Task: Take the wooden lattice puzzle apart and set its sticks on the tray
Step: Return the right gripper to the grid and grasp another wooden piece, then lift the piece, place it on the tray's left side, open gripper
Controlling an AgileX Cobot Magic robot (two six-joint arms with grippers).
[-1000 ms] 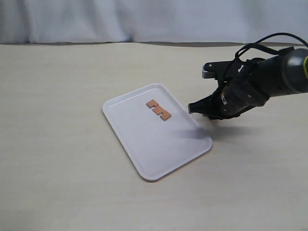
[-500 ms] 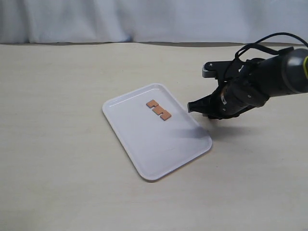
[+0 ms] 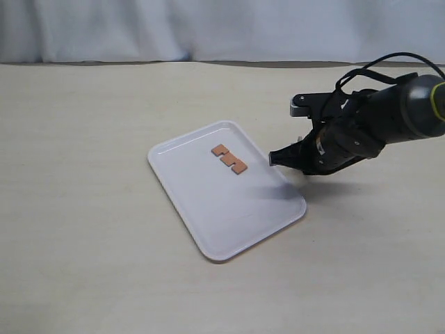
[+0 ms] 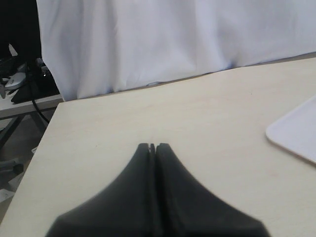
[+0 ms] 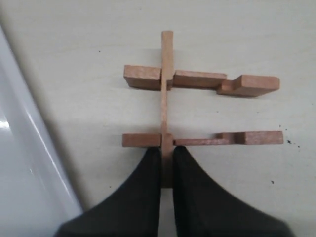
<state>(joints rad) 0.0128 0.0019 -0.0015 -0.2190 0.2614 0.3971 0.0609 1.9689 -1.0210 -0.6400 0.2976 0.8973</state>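
Right hand (image 5: 167,152) on puzzle (image 5: 197,79), wrist-view only

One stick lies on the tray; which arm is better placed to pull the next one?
Right. The right gripper is shut on the crosswise stick of the puzzle beside the tray; the left gripper is shut over bare table, no puzzle in its view.

White is the flat plastic rectangular tray (image 3: 208,209), reddish-brown the notched wooden stick (image 3: 229,158) on it, pale beige the plain table (image 3: 83,209). The small wooden lattice puzzle (image 5: 197,79) shows the same reddish-brown. The left gripper (image 4: 153,146) and right gripper (image 5: 167,150) are matte black.
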